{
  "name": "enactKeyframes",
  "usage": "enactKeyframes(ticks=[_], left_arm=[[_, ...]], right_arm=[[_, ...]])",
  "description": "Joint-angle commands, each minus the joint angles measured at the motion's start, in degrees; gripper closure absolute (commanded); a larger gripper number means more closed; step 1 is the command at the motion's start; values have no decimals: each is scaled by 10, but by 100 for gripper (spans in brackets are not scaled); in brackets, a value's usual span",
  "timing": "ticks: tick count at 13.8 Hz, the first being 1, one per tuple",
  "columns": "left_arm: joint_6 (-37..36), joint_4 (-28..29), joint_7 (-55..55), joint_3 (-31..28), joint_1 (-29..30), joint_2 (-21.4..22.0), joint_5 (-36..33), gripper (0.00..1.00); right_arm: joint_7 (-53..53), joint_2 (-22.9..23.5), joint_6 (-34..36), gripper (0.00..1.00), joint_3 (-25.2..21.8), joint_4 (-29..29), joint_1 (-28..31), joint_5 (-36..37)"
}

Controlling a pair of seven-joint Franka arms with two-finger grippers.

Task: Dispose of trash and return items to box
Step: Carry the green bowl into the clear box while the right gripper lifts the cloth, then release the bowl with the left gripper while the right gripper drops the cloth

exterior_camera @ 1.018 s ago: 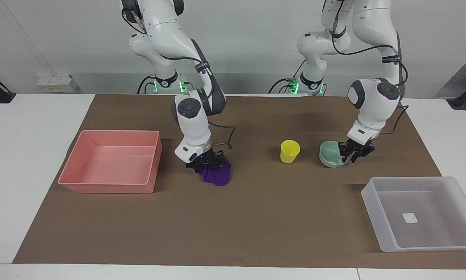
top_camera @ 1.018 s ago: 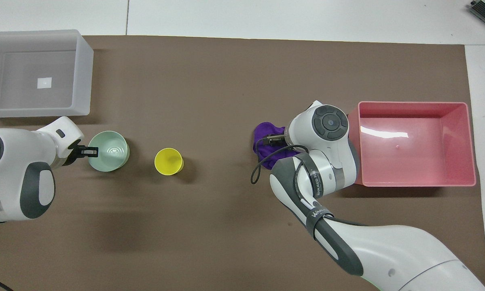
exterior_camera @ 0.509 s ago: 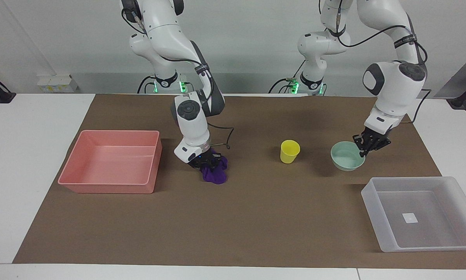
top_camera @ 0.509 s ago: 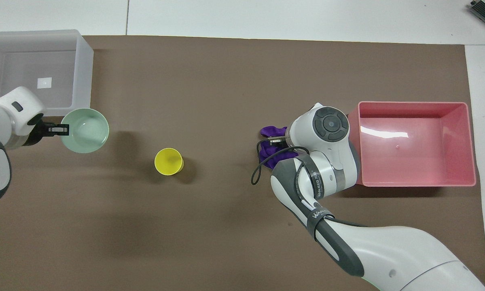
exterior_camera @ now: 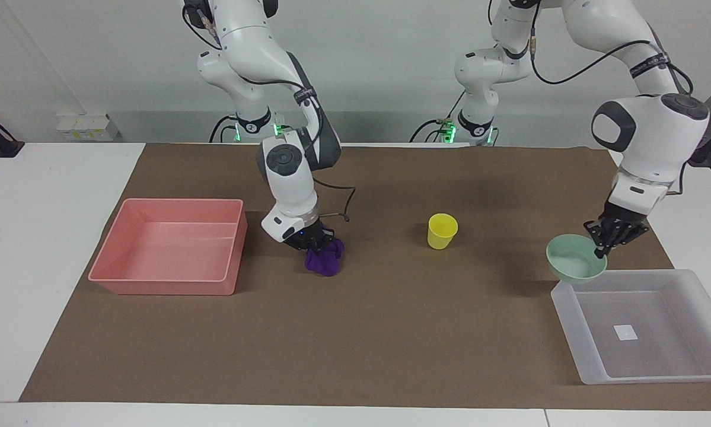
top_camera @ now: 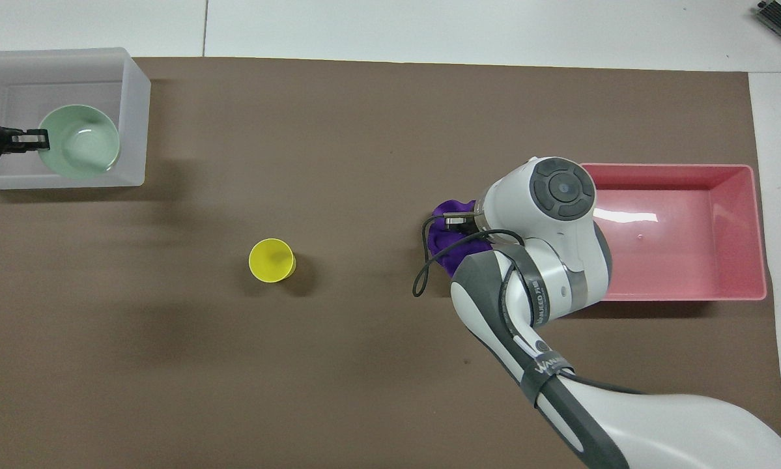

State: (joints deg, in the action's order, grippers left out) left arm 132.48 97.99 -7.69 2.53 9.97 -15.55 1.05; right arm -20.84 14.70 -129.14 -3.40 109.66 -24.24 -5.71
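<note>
My left gripper point(exterior_camera: 599, 246) is shut on the rim of the mint-green bowl point(exterior_camera: 574, 265) and holds it in the air over the box's point(exterior_camera: 592, 356) edge nearest the robots. In the overhead view this gripper point(top_camera: 38, 139) and bowl point(top_camera: 81, 142) lie over the box point(top_camera: 133, 117). My right gripper point(exterior_camera: 313, 242) is shut on the purple fabric point(exterior_camera: 324, 261), which hangs low over the mat beside the pink tray point(exterior_camera: 165, 237). In the overhead view the right arm hides part of the fabric point(top_camera: 445, 238). The yellow cup point(exterior_camera: 442, 230) stands upright mid-mat, untouched.
The pink tray point(top_camera: 677, 241) sits toward the right arm's end of the table with nothing in it. The box holds only its white sticker point(exterior_camera: 625, 333). The yellow cup point(top_camera: 271, 260) stands between the two arms on the brown mat point(exterior_camera: 391, 332).
My left gripper has lifted the bowl off the mat and carried it away from the cup to over the box. My right gripper has gathered the purple fabric and raised it slightly, toward the pink tray.
</note>
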Motion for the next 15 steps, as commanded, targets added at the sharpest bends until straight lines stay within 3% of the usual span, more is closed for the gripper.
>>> enactKeyframes(ticks=[1,4,6,9,14,15], left_arm=[[-41,-153,-4,5,19,-116,-31,100],[-43,-255,-4,5,30,-201,-41,100],[-36,-285,-3,5,37,-236,-42,100],[-8,-278,-3,5,38,-257,-54,100],[15,-238,-3,5,48,-252,-55,100],[12,-234,-3,5,46,-252,-54,76]], right_arm=[[-20,-51,45,100,1,-8,16,-9],[-19,-81,93,100,-1,-43,29,-2],[-13,-109,121,100,-1,-53,53,20],[50,-141,151,100,0,-53,103,46],[249,-134,140,100,0,-22,233,44],[278,-122,122,100,0,-10,255,45]])
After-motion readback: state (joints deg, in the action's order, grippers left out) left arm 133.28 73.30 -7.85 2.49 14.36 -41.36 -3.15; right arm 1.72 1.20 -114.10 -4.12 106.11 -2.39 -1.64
